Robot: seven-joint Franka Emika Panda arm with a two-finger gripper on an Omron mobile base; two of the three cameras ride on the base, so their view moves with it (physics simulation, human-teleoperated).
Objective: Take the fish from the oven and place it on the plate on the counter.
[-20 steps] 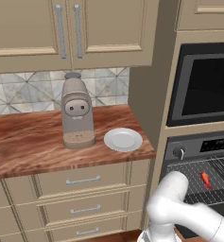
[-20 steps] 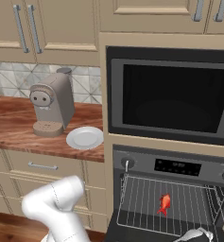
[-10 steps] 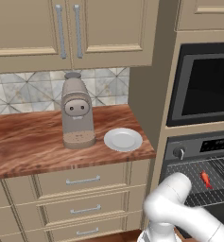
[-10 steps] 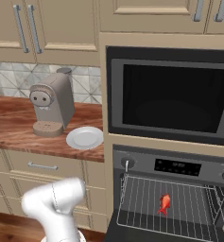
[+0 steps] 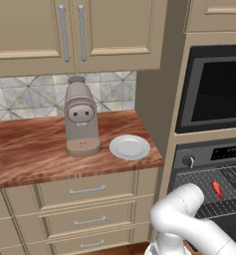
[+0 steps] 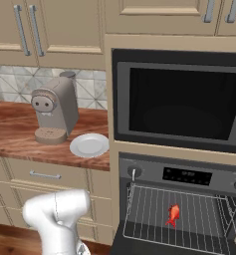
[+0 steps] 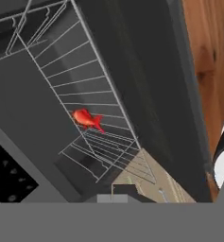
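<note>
Left base view: the counter (image 5: pixel 35 149) runs across the middle left, with the plate (image 5: pixel 129 147) near its right end, just beside a coffee machine (image 5: pixel 80 118). At right, the oven (image 5: pixel 209 164) stands open; the fish (image 5: pixel 216 189) lies on a wire rack (image 5: pixel 199 194) at the lower right. The arm's white elbow rises at bottom right.

Right base view: the fish (image 6: pixel 173 214) sits mid-rack (image 6: pixel 189 219) in the lower right, upright on its side, apart from the oven (image 6: pixel 184 174) walls. The plate (image 6: pixel 89 145) is at centre left on the counter (image 6: pixel 20 134), well apart from the oven.

Hand view: rolled hard. The fish (image 7: pixel 87 119) shows at centre left on the rack (image 7: pixel 85 94); the let-down door is a dark slab across the middle. The gripper's fingers are pressed together, holding nothing, and well short of the fish.

Risks: the fingers must spread before any approach, or they would shove the tiny fish through the wires. Reaching low, the arm may clip the door or rack edge.
</note>
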